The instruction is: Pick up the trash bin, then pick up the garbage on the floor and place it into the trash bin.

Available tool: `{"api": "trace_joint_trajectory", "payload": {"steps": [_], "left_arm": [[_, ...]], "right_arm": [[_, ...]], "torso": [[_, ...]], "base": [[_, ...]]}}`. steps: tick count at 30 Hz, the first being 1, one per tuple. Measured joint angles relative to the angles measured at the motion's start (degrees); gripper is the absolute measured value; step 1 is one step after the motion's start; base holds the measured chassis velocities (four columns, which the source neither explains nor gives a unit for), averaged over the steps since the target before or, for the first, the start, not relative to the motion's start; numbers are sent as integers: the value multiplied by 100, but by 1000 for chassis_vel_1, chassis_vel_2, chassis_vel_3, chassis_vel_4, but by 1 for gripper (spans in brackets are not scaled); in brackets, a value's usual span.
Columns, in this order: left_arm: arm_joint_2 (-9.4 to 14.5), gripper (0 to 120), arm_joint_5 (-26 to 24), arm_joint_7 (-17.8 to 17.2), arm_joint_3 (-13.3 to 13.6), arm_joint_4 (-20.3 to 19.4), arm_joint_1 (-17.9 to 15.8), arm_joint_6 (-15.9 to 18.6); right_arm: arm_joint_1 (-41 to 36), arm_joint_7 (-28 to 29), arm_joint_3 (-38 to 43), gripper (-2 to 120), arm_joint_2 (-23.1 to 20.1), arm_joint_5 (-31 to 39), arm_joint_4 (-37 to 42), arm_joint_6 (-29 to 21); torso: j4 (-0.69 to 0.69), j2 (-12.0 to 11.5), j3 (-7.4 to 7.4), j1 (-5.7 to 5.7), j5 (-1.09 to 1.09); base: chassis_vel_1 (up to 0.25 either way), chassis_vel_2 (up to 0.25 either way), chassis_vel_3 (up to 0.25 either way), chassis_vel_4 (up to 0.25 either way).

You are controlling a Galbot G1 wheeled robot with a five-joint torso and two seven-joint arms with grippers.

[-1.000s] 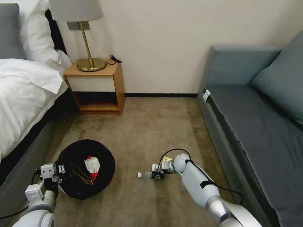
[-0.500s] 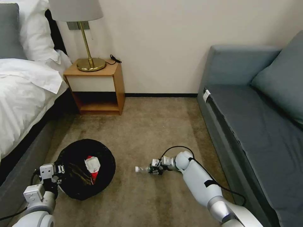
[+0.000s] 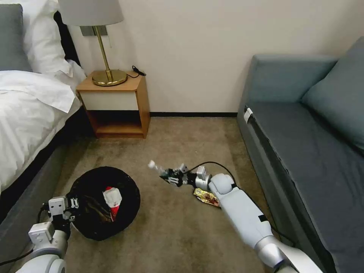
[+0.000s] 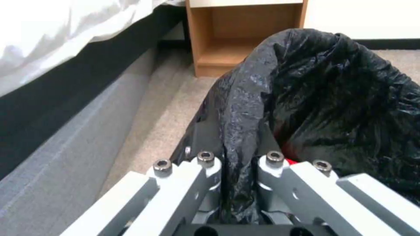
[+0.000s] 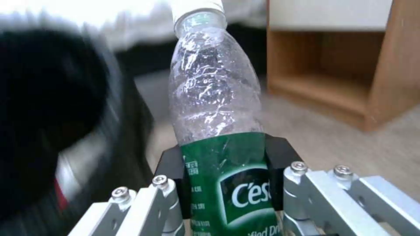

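Bottle [image 5: 214, 108] gripped in right claw [image 3: 172, 177] beside trash bin [image 3: 102, 203].

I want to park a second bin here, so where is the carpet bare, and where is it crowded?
Bare floor runs between nightstand and sofa, and nearest the camera. It is crowded between trash bin, clamped by the left gripper, and candy wrapper, where the right gripper holds the bottle.
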Motion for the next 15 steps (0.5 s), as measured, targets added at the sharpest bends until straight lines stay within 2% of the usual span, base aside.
{"api": "trace_joint_trajectory", "payload": {"steps": [1, 3, 5, 6, 10, 15], "left_arm": [[0, 4, 0, 0, 0, 0, 0, 0], [-5, 4, 1, 9, 13, -27, 0, -1], [-12, 4, 1, 13, 22, -46, 2, -1], [-12, 4, 1, 13, 22, -46, 2, -1], [-46, 4, 13, 23, 45, -79, 2, -12], [-63, 4, 12, 32, 50, -107, 9, -42]], "right_arm": [[0, 0, 0, 34, 0, 0, 0, 0], [-92, 1034, -600, 34, -11, 977, 635, -216], [-114, 1552, -951, 34, 53, 1307, 982, -302], [-114, 1552, -951, 34, 53, 1307, 982, -302], [-105, 2193, -1474, 34, 339, 1693, 1313, -328], [-161, 2283, -1698, 34, 617, 1618, 1294, -288]], "torso": [[0, 0, 0, 0, 0], [1, 0, 0, 0, -1], [1, 0, 0, 0, -2], [1, 0, 0, 0, -2], [1, 0, 0, 0, 0], [2, 0, 0, 0, 0]], "base": [[0, 0, 0, 0], [0, 0, 0, 0], [0, 0, 0, 0], [0, 0, 0, 0], [0, 0, 0, 0], [0, 0, 0, 0]]}}
